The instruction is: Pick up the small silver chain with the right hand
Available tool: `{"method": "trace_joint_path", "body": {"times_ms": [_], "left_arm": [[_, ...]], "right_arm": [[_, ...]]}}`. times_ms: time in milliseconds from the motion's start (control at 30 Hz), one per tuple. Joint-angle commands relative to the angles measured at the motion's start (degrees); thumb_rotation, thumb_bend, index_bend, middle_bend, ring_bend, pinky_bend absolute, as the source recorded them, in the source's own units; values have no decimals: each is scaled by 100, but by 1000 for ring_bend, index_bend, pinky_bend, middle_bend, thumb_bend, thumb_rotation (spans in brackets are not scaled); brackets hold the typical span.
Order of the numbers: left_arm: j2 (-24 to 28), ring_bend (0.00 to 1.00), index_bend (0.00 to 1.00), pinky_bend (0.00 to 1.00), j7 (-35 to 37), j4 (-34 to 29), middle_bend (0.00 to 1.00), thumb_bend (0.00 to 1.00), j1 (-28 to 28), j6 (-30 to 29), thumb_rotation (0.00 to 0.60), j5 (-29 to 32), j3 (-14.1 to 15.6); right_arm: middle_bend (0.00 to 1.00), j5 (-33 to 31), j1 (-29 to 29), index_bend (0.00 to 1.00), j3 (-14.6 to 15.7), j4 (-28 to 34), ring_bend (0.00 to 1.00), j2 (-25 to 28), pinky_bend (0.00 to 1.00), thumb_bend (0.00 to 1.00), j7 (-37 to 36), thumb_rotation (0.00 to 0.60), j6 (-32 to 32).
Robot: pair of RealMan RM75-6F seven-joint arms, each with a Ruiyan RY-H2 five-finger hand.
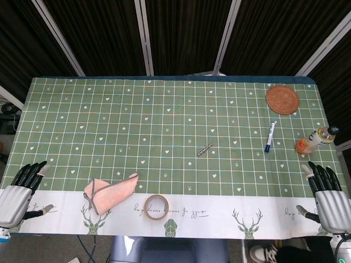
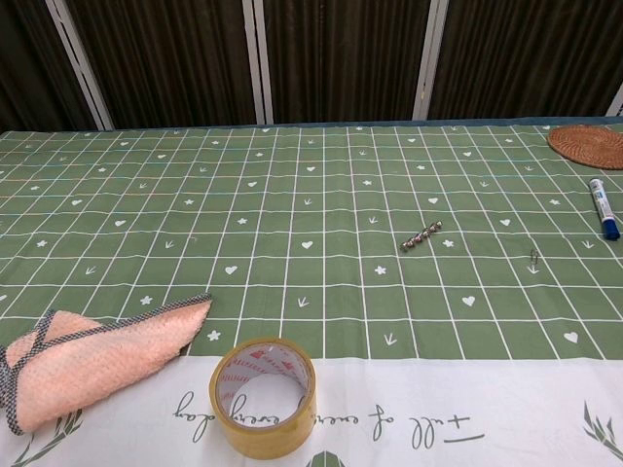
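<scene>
Waiting at lower right of head view, right hand (image 1: 327,198) holds nothing, fingers apart. Small silver chain (image 1: 205,149) lies mid-frame, up-left of it, long axis diagonal, lower-left to upper-right. Right hand looks slightly nearer than left hand (image 1: 19,193).

Table (image 1: 164,98) carries chain (image 1: 205,149), cloth (image 1: 109,192), tape (image 1: 156,206), marker (image 1: 270,137), coaster (image 1: 283,99), bottle (image 1: 315,139).

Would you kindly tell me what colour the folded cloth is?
Pale pink cloth with dark grey edging, clearest in the chest view.

Chain (image 1: 205,149) between cloth (image 1: 109,193) and marker (image 1: 270,137)
</scene>
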State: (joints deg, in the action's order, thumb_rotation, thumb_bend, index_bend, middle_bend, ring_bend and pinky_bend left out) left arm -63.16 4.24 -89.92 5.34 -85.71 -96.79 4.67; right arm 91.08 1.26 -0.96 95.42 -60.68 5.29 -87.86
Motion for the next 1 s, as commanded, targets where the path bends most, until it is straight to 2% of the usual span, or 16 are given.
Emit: {"method": "trace_joint_path", "body": {"times_ms": [33,233,500,667,1000], "left_arm": [[3,0,0,0,-3,-6,0,40,-1,0,600,4,-1],[7,0,0,0,-5,-13,0,39,-7,-11,600,0,1],[-3,0,0,0,7,-2,0,39,8,19,600,17,-5],[-6,0,0,0,-32,-10,0,39,9,39,600,23,0],[33,0,0,0,-36,-91,0,38,27,141,600,133,-11]], "right_arm": [[0,7,0,0,0,0,0,2,0,24,-5,600,-3],[0,1,1,0,0,13,0,8,0,24,-21,600,2],[0,-74,172,0,-167,126,0,-53,0,23,-35,600,116],[0,-166,464,0,-395,222,0,-175,0,21,191,600,341],[0,-851,1484,0,-1036,332,0,-924,0,16,1027,600,1322]]}}
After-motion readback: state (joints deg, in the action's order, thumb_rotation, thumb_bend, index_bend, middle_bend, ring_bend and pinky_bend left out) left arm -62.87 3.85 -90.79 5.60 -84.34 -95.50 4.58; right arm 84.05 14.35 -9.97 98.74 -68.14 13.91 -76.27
